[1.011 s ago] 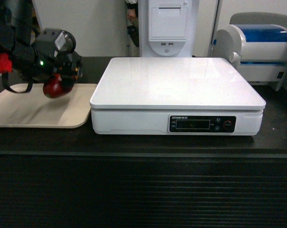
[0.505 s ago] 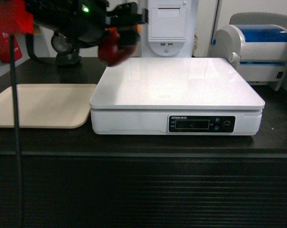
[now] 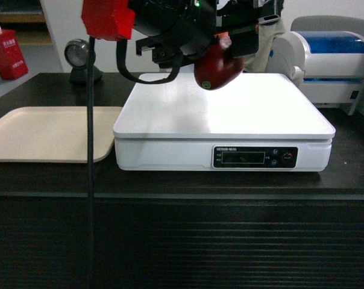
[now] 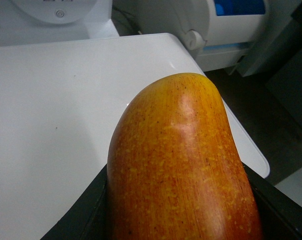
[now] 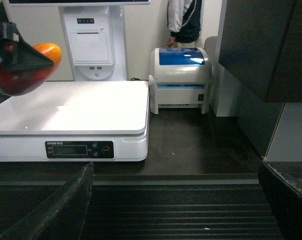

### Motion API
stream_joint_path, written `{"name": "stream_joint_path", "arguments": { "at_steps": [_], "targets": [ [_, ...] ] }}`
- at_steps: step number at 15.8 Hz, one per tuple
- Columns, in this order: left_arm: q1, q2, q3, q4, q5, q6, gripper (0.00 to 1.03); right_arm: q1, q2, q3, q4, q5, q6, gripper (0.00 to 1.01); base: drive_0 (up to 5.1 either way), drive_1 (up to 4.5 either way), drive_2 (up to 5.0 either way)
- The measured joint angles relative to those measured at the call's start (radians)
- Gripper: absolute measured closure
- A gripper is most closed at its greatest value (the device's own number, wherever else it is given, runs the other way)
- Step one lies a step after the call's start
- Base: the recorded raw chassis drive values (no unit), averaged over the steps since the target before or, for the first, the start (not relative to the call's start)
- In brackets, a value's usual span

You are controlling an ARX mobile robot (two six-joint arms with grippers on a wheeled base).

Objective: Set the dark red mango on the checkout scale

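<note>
Mango (image 3: 217, 70) hangs in the head view clamped in the left gripper (image 3: 221, 51), held above the rear of the white scale (image 3: 224, 114) on the black counter (image 3: 170, 180); a beige tray (image 3: 49, 133) lies left of the scale. Left wrist view: orange-red fruit skin between the dark fingers (image 4: 81, 217), scale platform below. Right wrist view: right gripper (image 5: 176, 210) spread wide and empty near the counter's front.

No legible text, even on the scale (image 3: 224, 114) display.
</note>
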Motion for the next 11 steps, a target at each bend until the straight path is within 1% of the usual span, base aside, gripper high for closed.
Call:
{"name": "stream_joint_path", "arguments": {
  "at_steps": [2,3,4,6,8,9,11],
  "targets": [
    [-0.008,0.098,0.12,-0.084,-0.048,-0.05,0.43,0.0,0.0,0.0,0.0,0.0,0.0,0.03,0.0,0.0,0.0],
    [-0.022,0.219,0.282,-0.184,-0.12,-0.071,0.43,0.0,0.0,0.0,0.0,0.0,0.0,0.03,0.0,0.0,0.0],
    [-0.027,0.249,0.326,-0.205,-0.137,-0.074,0.43,0.0,0.0,0.0,0.0,0.0,0.0,0.03,0.0,0.0,0.0],
    [-0.034,0.311,0.417,-0.243,-0.188,-0.074,0.43,0.0,0.0,0.0,0.0,0.0,0.0,0.03,0.0,0.0,0.0],
    [-0.035,0.366,0.491,-0.286,-0.253,-0.064,0.43,0.0,0.0,0.0,0.0,0.0,0.0,0.03,0.0,0.0,0.0],
    [-0.032,0.388,0.512,-0.304,-0.27,-0.058,0.43,0.0,0.0,0.0,0.0,0.0,0.0,0.03,0.0,0.0,0.0],
    [-0.026,0.418,0.549,-0.345,-0.298,-0.024,0.42,0.0,0.0,0.0,0.0,0.0,0.0,0.03,0.0,0.0,0.0]
  ]
}}
